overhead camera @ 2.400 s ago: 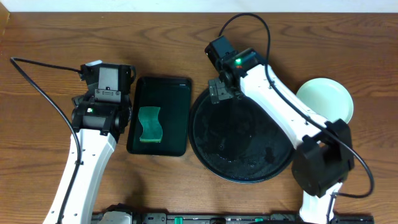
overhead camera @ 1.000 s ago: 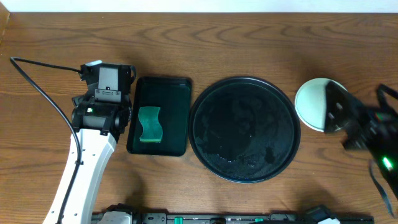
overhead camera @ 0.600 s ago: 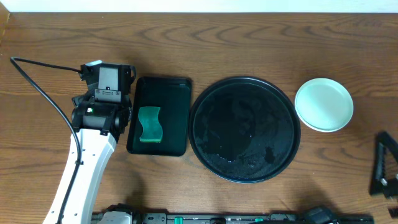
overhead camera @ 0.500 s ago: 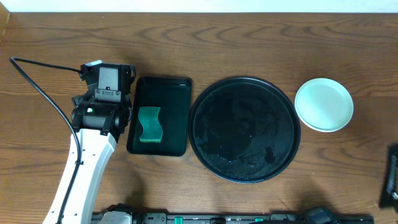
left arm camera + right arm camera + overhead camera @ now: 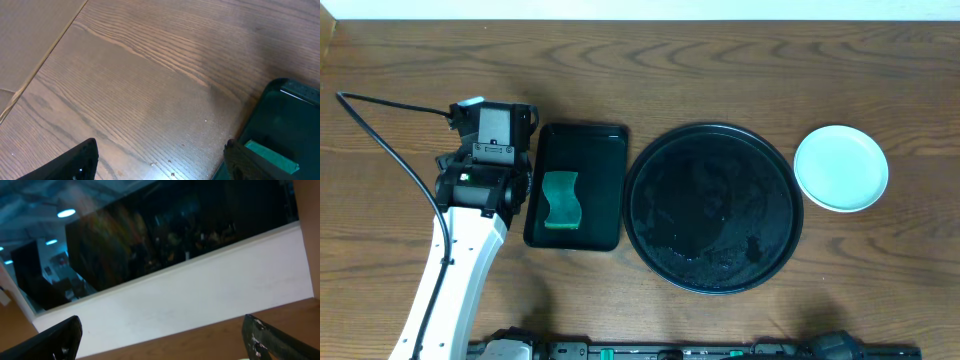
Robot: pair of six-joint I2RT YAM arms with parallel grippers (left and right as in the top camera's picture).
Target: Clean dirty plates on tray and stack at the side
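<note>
The large round black tray [image 5: 713,207] lies in the middle of the table, wet and glossy, with no plate on it. A pale mint-white plate [image 5: 841,168] sits on the wood just right of it; only its top face shows. My left gripper [image 5: 160,152] hovers open over bare wood left of the small rectangular tray, with nothing between its fingers. My right gripper [image 5: 162,335] is out of the overhead view. In its wrist view it stands open and empty, facing a white wall and a dark window.
A small rectangular black tray [image 5: 576,186] holding a green sponge [image 5: 561,200] lies between the left arm and the round tray. A black cable [image 5: 380,125] loops across the table's left side. The sponge [image 5: 270,156] shows beside the left gripper's right finger.
The right arm has pulled back from over the round tray, swung right past the plate and left the overhead view. The left arm, trays, sponge and plate have not moved.
</note>
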